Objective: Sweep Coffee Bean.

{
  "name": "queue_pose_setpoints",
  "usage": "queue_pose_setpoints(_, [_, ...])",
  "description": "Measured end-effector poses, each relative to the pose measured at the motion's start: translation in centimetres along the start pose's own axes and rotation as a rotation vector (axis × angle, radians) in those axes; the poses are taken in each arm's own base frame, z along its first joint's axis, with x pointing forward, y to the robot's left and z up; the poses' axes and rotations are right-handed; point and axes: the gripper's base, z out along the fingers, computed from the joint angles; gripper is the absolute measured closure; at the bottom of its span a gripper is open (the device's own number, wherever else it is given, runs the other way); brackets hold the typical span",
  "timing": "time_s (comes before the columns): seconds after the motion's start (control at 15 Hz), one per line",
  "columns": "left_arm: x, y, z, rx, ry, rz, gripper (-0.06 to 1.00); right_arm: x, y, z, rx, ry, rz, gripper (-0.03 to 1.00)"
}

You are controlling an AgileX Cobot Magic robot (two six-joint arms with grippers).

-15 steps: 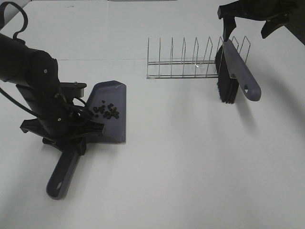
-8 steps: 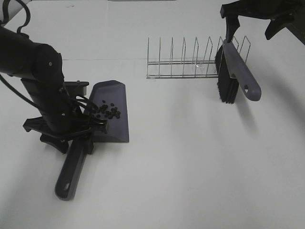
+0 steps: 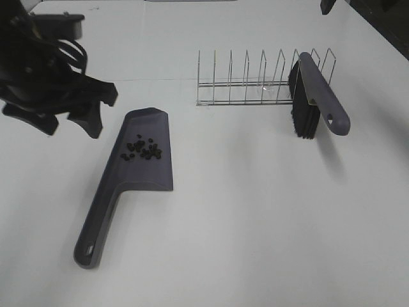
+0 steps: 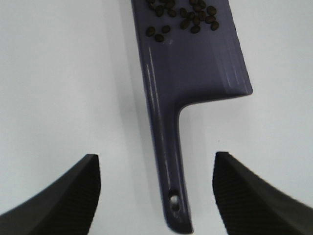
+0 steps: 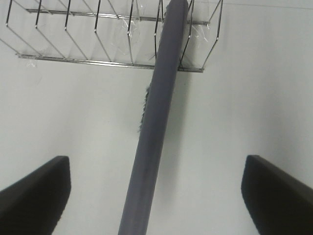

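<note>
The purple-grey dustpan [image 3: 146,153] lies flat on the white table, handle towards the front left. The coffee beans [image 3: 142,148] sit in a loose cluster on its blade and also show in the left wrist view [image 4: 182,14]. My left gripper [image 3: 61,120] is open and empty, raised above the table to the back left of the pan. In the left wrist view [image 4: 156,159] the pan's handle [image 4: 168,147] lies far below it. The brush [image 3: 316,96] leans in the wire rack. My right gripper [image 5: 155,160] is open and empty, high above the brush handle [image 5: 156,107].
The wire dish rack [image 3: 255,83] stands at the back centre-right with the brush's black bristles [image 3: 300,115] at its right end. It also shows in the right wrist view [image 5: 98,39]. Only a dark tip of the right arm [image 3: 327,5] shows at the top edge.
My left gripper let go of the dustpan and rose away to the back left; the pan now lies alone on the table. The right gripper rose away from the brush.
</note>
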Motion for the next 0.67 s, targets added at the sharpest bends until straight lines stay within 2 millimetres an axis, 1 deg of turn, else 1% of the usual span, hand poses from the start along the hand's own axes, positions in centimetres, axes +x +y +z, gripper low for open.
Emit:
queue_pose_setpoints(0.07, [2.0, 0.9, -4.6, -0.047, 0.002, 0.026, 0.34, 2.2, -0.2, -2.1, -0.003, 0.014, -0.001, 0.16])
queue_pose_setpoints(0.13, [2.0, 0.9, -4.6, -0.047, 0.002, 0.026, 0.34, 2.2, -0.2, -2.1, -0.003, 0.014, -0.001, 0.16])
queue_pose_setpoints(0.2, [4.7, 1.9, -8.6, -0.071, -0.031, 0.036, 0.34, 5.4, -0.4, -3.5, -0.002, 0.058, -0.004, 0.16])
queue_pose_setpoints(0.27, [5.4, 2.1, -9.5, -0.066, -0.055, 0.036, 0.34, 6.4, -0.4, -3.9, -0.002, 0.070, -0.005, 0.16])
queue_pose_setpoints(0.4, [8.8, 3.0, -12.0, -0.051, -0.130, 0.036, 0.34, 10.8, -0.6, -5.4, -0.003, 0.114, -0.006, 0.16])
queue_pose_setpoints(0.6, [14.5, 4.7, -13.3, -0.038, -0.194, 0.035, 0.34, 18.1, -0.9, -6.2, -0.008, 0.176, -0.007, 0.16])
queue_pose_setpoints(0.67, [16.5, 5.3, -13.1, -0.035, -0.210, 0.035, 0.34, 20.4, -1.0, -6.1, -0.011, 0.187, -0.007, 0.16])
